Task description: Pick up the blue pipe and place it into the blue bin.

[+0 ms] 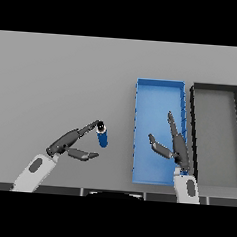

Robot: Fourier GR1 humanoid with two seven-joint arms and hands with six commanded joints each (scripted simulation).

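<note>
The blue pipe (102,136) stands on the worktop (58,76) left of the blue bin (160,88). It looks light, stiff and smooth, so likely to roll; take it round the middle. The left hand (68,143) has straight fingers touching its top, holding nothing. The right hand (176,147), spread open, hangs over the bin, with a black bin (218,88) just beside

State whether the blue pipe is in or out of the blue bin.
Out. The blue pipe is left of the blue bin, by the left hand fingertips.
</note>
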